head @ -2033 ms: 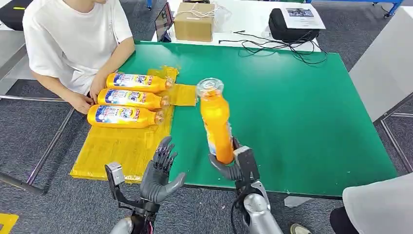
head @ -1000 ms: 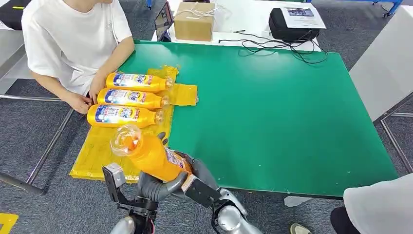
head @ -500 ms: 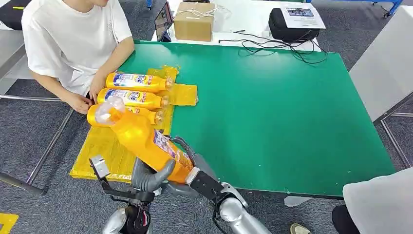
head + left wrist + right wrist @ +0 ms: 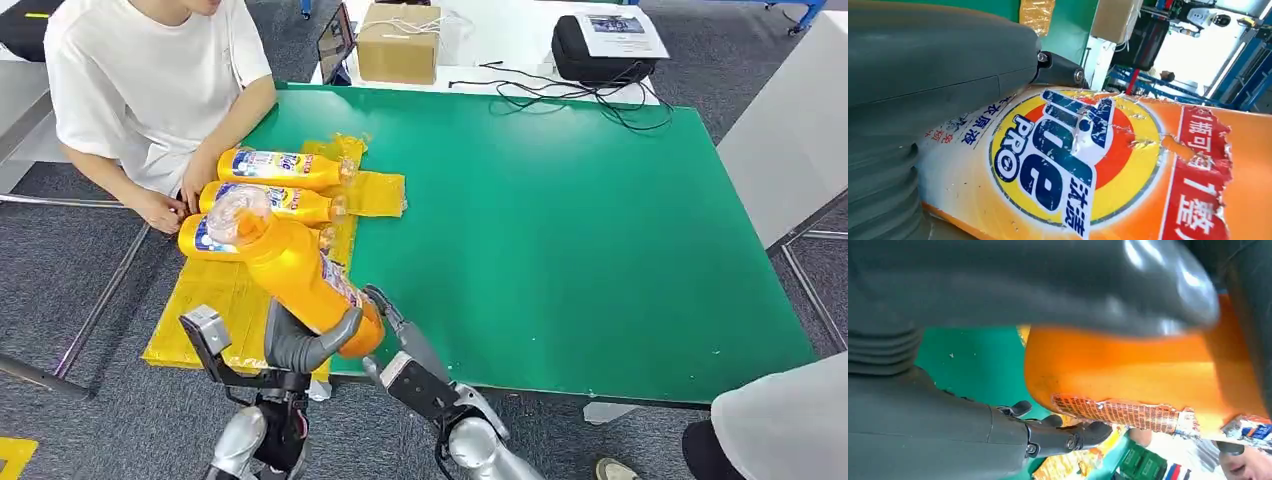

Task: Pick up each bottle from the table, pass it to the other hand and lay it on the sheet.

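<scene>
Bottle point(image 4: 295, 275) now gripped by left hand point(image 4: 300, 345) at base, tilted over yellow sheet point(image 4: 215, 310). Right hand point(image 4: 395, 320) still close to the bottle, fingers apart, empty. Handover judged complete; laying beside three bottles point(image 4: 275, 168) pending.

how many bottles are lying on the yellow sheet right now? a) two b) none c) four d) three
d: three bottles lie side by side on the sheet, while a fourth bottle is off it, gripped by the left hand.
</scene>
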### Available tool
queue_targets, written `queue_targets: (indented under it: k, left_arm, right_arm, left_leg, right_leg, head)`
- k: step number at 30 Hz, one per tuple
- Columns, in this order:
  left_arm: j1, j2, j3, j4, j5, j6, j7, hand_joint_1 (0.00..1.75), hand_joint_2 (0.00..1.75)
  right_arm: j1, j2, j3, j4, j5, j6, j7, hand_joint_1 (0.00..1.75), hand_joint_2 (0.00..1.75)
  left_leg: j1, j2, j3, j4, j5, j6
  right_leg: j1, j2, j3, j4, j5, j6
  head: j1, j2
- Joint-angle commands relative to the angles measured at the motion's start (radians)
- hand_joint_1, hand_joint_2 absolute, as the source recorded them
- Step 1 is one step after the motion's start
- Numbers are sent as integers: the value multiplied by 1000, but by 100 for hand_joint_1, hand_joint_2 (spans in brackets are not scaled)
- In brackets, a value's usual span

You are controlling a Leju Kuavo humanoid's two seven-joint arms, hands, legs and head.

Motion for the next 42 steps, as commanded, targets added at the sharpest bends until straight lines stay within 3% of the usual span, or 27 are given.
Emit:
queue_targets:
  k: [1, 6, 10, 16, 17, 18, 20, 23, 28, 33, 42]
  left_arm:
    - [-48, 15, 22, 68, -1, 4, -3, 175, 175]
    - [-45, 14, 24, 63, -43, 38, -4, 175, 175]
    - [-24, 56, 35, 65, -264, 162, -36, 175, 175]
    - [-109, 66, 74, 257, -896, 596, 7, 175, 175]
    - [-141, 60, 114, 322, -956, 643, 34, 175, 175]
    - [-178, 65, 193, 381, -1121, 658, 152, 175, 175]
    - [-286, 77, 274, 558, -1233, 658, 121, 175, 175]
    - [-332, 112, 295, 640, -1340, 658, 157, 175, 175]
    - [-384, 196, 223, 707, -1515, 640, 292, 175, 175]
    - [-399, 209, 212, 728, -1553, 632, 325, 175, 175]
    - [-579, 279, 172, 987, -1658, 363, 411, 175, 175]
  right_arm:
    - [-9, -19, 3, 1, -1, 1, -1, 0, 0]
    - [-4, -17, 0, 3, 7, -12, -2, 0, 0]
    - [54, -5, -12, -31, 22, -65, -33, 0, 0]
    - [142, 11, -122, -142, -18, -153, -93, 0, 0]
    - [158, 17, -153, -170, -40, -161, -96, 0, 0]
    - [181, 39, -210, -196, -88, -197, -99, 0, 0]
    - [200, 19, -241, -239, -119, -171, -86, 0, 0]
    - [229, 17, -261, -251, -123, -163, -84, 0, 0]
    - [242, 28, -277, -240, -149, -155, -90, 0, 0]
    - [240, 30, -275, -236, -152, -151, -90, 0, 0]
    - [204, 49, -273, -173, -165, -121, -88, 0, 0]
  left_leg:
    - [1, -2, 3, -1, -1, -1]
    - [2, -2, 5, 0, -2, -2]
    - [1, -1, 5, -1, -1, -2]
    - [1, -2, 3, -1, -1, -2]
    - [1, -4, 6, -1, -1, -2]
    - [1, -5, 5, -1, -1, -2]
    - [1, -6, 4, -1, 0, -2]
    - [2, -5, 5, -2, 1, -2]
    - [2, -2, 5, -1, 0, -2]
    - [2, 0, 3, 0, 0, -2]
    - [2, -1, 2, 0, 2, -2]
  right_leg:
    - [1, 0, 4, -1, -1, -2]
    - [1, 0, 6, 0, -2, -2]
    - [1, 1, 5, -1, -1, -2]
    - [1, 0, 4, -1, -1, -2]
    - [1, -1, 6, -1, -2, -3]
    - [1, -2, 6, 0, -2, -3]
    - [1, -3, 5, 0, -2, -3]
    - [1, -2, 6, -2, -1, -3]
    - [1, 0, 5, 0, 0, -5]
    - [2, 1, 3, 1, 1, -5]
    - [2, 0, 2, 1, 1, -5]
  head:
    - [0, 0]
    - [0, 0]
    - [0, 0]
    - [0, 0]
    - [0, 0]
    - [0, 0]
    - [0, 0]
    - [0, 0]
    - [0, 0]
    - [0, 0]
    - [1, 0]
